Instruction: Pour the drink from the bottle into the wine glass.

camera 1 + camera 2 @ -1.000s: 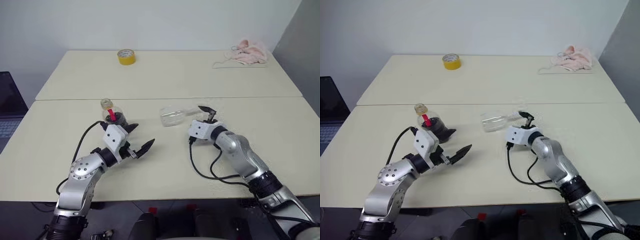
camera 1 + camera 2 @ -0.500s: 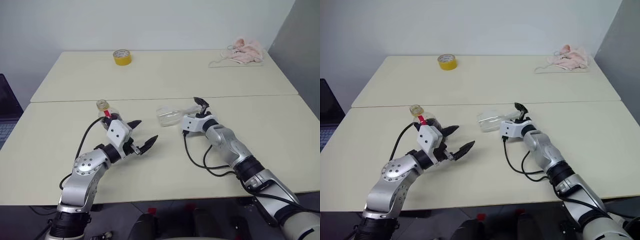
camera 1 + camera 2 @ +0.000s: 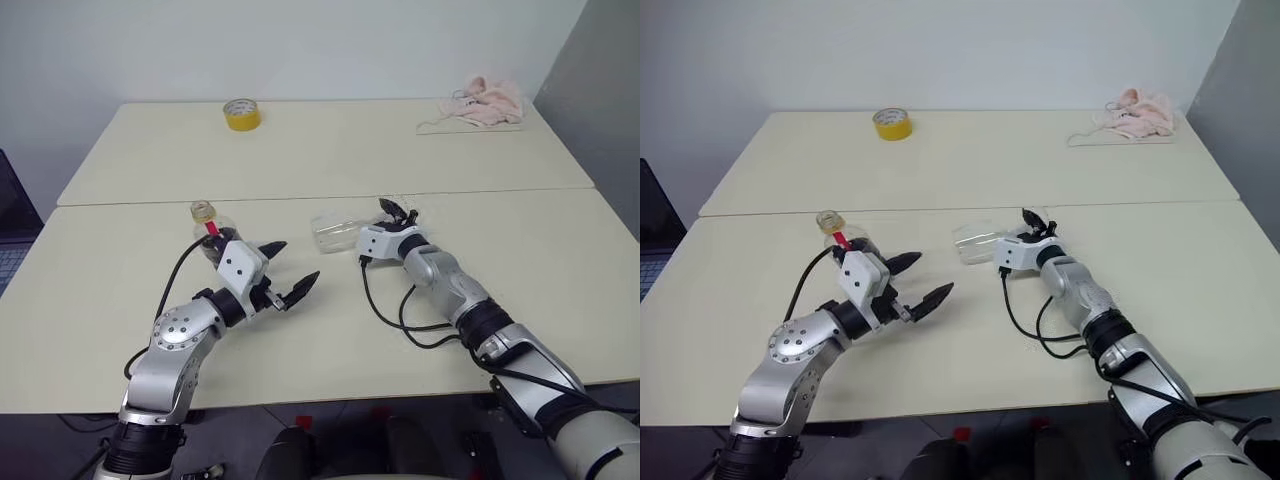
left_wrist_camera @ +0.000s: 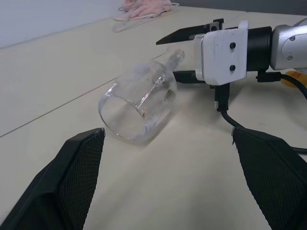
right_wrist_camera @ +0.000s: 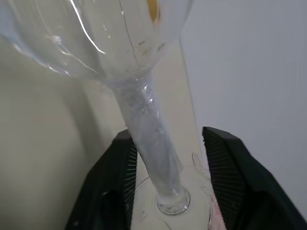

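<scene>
From the head cameras, the wine glass [image 3: 335, 230] lies on its side on the near worktop [image 3: 560, 290], its open mouth toward the robot's left and its stem toward the right gripper [image 3: 398, 212], whose black fingers reach around the stem end. The bottle [image 3: 212, 232] stands upright near the left side of the same worktop, a little dark drink [image 3: 858, 250] in its rounded base, just behind the left gripper [image 3: 290, 272], whose jaws are spread wide and hold nothing, pointing across toward the glass. On the far worktop a yellow tape roll [image 3: 241, 113] sits near the back edge, and a pink cloth [image 3: 484, 100] lies at the far right corner. In the left wrist view, the two mesh-faced fingers [image 4: 76, 167] stand well apart, and between them, further off, the glass lies tilted on the worktop with the right gripper at its stem. In the right wrist view, the stem runs down between the two black fingers [image 5: 119, 177] to the round foot [image 5: 171, 200]; the jaws sit narrowly on either side of the stem, and I cannot tell whether they actually pinch it.
</scene>
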Robot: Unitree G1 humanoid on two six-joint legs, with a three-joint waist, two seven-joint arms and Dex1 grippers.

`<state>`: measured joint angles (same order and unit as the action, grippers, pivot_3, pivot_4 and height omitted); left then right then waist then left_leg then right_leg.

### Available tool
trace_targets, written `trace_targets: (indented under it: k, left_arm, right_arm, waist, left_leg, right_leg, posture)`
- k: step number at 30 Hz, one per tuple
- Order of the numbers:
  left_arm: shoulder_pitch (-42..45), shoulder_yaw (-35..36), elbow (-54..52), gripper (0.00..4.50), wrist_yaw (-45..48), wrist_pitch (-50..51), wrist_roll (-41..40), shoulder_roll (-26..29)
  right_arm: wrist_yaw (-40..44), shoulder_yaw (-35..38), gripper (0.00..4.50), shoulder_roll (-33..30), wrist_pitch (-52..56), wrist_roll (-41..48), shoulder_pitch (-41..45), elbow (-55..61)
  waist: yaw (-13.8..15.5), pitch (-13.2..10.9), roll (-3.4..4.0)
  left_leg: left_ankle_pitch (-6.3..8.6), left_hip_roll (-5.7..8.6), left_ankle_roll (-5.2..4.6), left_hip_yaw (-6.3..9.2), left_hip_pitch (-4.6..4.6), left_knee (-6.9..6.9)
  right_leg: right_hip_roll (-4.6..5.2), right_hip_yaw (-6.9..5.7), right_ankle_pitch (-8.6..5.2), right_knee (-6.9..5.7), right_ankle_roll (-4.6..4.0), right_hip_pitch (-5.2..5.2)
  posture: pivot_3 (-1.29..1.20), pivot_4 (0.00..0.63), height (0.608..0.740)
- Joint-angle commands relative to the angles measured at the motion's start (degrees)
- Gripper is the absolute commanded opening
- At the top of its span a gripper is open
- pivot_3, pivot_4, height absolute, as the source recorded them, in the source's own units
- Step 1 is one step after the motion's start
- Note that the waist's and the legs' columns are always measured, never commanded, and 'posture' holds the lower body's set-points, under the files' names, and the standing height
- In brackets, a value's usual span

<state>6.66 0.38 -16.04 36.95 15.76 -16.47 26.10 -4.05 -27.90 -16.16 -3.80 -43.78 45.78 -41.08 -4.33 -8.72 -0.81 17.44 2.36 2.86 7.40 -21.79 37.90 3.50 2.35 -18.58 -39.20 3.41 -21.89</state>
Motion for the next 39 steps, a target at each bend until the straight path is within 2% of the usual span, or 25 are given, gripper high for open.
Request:
trace_targets:
  k: [1, 4, 15, 19, 22, 29, 35, 39]
  left_arm:
    - [-0.07, 0.20, -1.35, 4.50, -0.12, -1.11, -0.06, -0.09]
    - [-0.28, 0.20, -1.59, 4.50, -0.31, -0.96, -0.15, -0.21]
    - [-0.69, -0.25, -2.37, 4.50, -0.97, -0.53, 0.00, -0.97]
    - [-1.41, 0.18, -3.17, 4.50, -1.15, 0.03, -0.70, -1.04]
    - [-2.36, 0.50, -4.10, 4.50, -0.61, 0.09, -1.48, -0.68]
    - [-3.90, 1.23, -5.84, 4.50, 2.58, 2.94, -6.02, 0.42]
    - [-5.37, 2.57, -7.88, 4.50, 5.61, 7.06, -10.74, 3.55]
    - [-6.47, 3.60, -8.77, 4.50, 7.19, 8.43, -12.55, 5.70]
  right_arm:
    - [-1.66, 0.23, 0.84, -0.08, -0.76, -0.07, 1.35, 0.51]
    - [-1.78, 0.74, 0.15, -0.61, -0.59, 0.41, 0.85, 1.43]
    - [-0.18, 4.66, 0.15, -1.96, 0.60, 4.03, -0.68, 8.10]
    - [5.49, 9.00, 0.15, -2.51, 1.88, 9.59, -3.87, 18.59]
    - [12.34, 12.02, 0.15, -1.97, 2.77, 16.89, -9.02, 28.10]
    - [23.58, 15.01, 0.15, 3.62, 5.65, 35.33, -23.47, 46.37]
    - [29.19, 14.41, 0.15, 7.57, 8.10, 45.58, -29.45, 51.40]
    - [33.22, 12.35, 0.15, 11.36, 5.87, 50.99, -30.03, 48.29]
  waist:
    - [-0.10, 0.00, 0.00]
    - [-0.31, 0.01, 0.01]
    - [-0.39, 0.01, 0.01]
    - [-0.40, 0.01, 0.01]
    - [-0.32, 0.01, 0.01]
    - [-0.28, 0.00, 0.01]
    - [-0.15, -0.02, 0.05]
    - [-0.07, -0.01, 0.04]
  left_leg:
    - [0.00, 0.00, 0.00, 0.00, 0.00, 0.00]
    - [0.00, 0.01, 0.00, -0.02, -0.01, 0.01]
    - [0.00, 0.02, 0.00, -0.04, -0.07, 0.01]
    - [0.00, 0.02, 0.00, -0.07, -0.10, 0.01]
    - [0.00, 0.01, 0.00, -0.05, -0.12, 0.01]
    - [0.01, -0.01, -0.01, -0.03, -0.09, 0.00]
    - [0.01, -0.01, -0.02, 0.01, -0.06, 0.01]
    - [0.01, 0.00, -0.02, 0.02, -0.06, 0.01]
  right_leg:
    - [0.00, 0.00, 0.00, 0.00, 0.00, 0.00]
    - [0.01, 0.02, 0.00, -0.01, 0.00, -0.01]
    - [0.02, 0.04, 0.00, -0.06, 0.00, -0.10]
    - [0.03, 0.07, 0.00, -0.09, 0.00, -0.14]
    - [0.03, 0.05, 0.00, -0.12, 0.00, -0.15]
    - [0.03, 0.05, 0.00, -0.23, 0.00, -0.15]
    - [0.02, 0.04, -0.01, -0.25, -0.01, -0.15]
    - [0.02, 0.04, -0.01, -0.25, -0.01, -0.16]
  posture:
    - [0.00, 0.150, 0.740]
    - [0.00, 0.150, 0.740]
    - [0.00, 0.150, 0.740]
    - [0.00, 0.150, 0.740]
    - [0.00, 0.150, 0.740]
    - [0.00, 0.150, 0.740]
    - [0.00, 0.150, 0.740]
    - [0.00, 0.150, 0.740]
